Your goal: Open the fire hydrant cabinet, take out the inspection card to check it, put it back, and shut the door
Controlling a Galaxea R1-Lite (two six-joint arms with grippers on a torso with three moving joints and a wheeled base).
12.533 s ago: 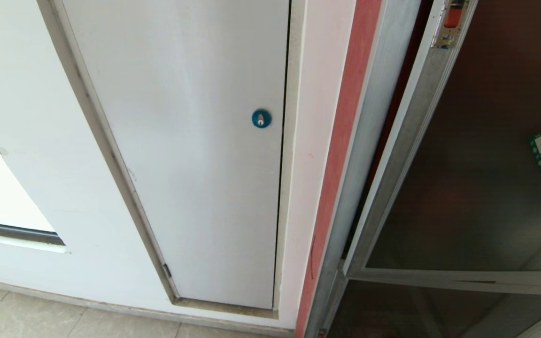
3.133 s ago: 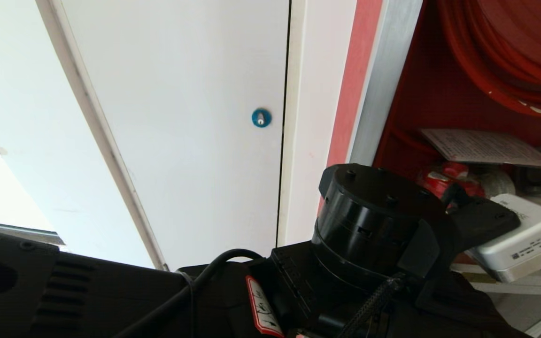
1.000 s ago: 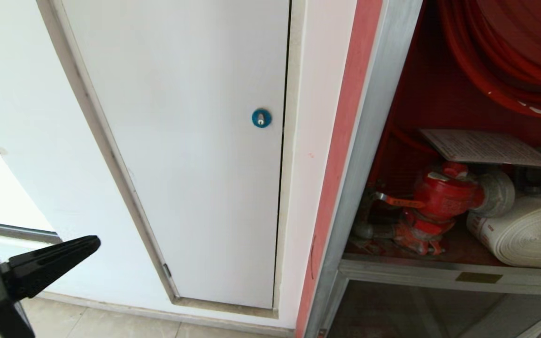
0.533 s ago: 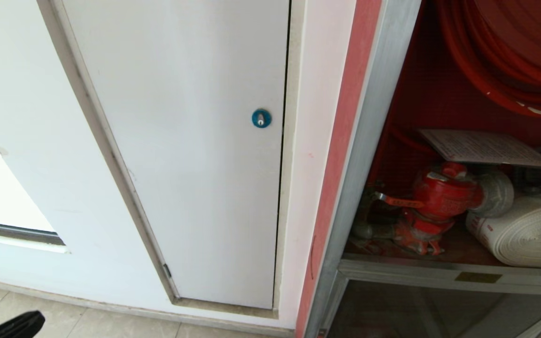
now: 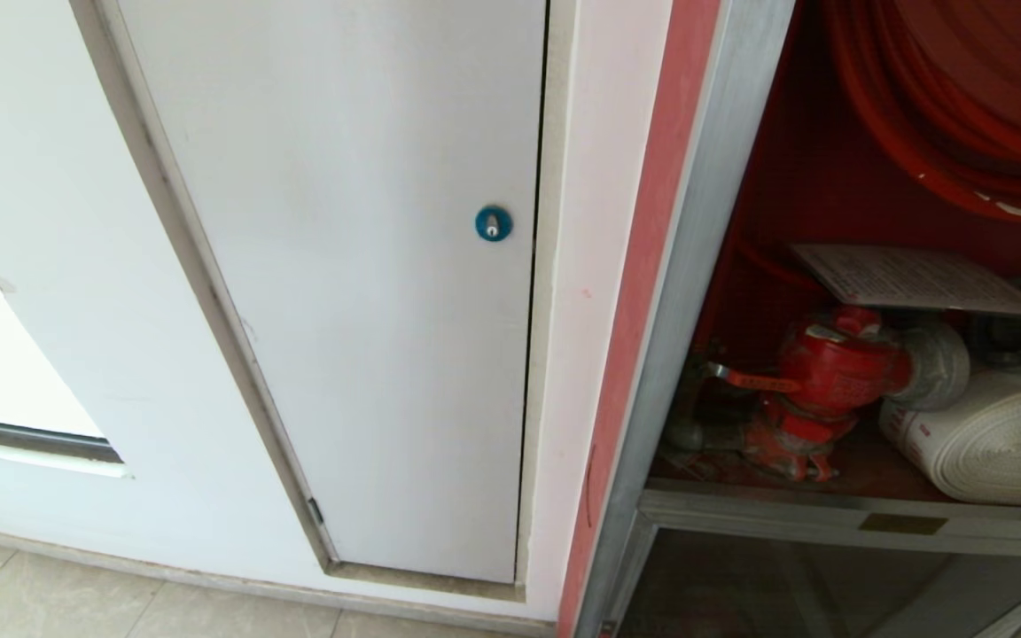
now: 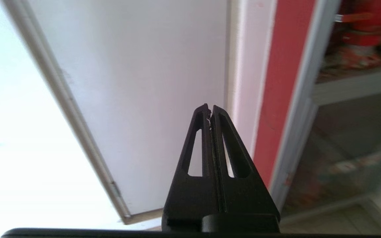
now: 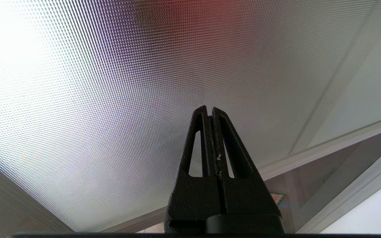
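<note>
Floor and wall: we look down at pale floor tiles [image 5: 76,602] at the foot of a white wall, the nearest ground in our head view.
Left end effector: our left end effector [image 6: 209,110] has moved out of the head view, where its black tip showed at the lower left a second ago; the left wrist view finds it low, fingers pressed together with nothing between them, facing the white panel [image 5: 342,266].
Right end effector: our right end effector [image 7: 209,112] is likewise pinched closed and empty, parked in front of a textured glass pane [image 7: 111,82].
White panel: its small blue lock [image 5: 493,223] is beside the red strip; it is no part of our job.
Fire hydrant cabinet: the fire hydrant cabinet [image 5: 697,266] stands open at the right, its red inside on show. Some seconds back the door covered this opening; now no door crosses it in the head view.
Inspection card: the inspection card [image 5: 914,279] lies above the red valve [image 5: 830,372], under the red hose reel [image 5: 945,115], with the white rolled hose [image 5: 989,439] below its right end. It sits as it did a second ago.
Meaning: we judge the opening done and the card untouched; with the left arm moved away, taking the card out comes next.
</note>
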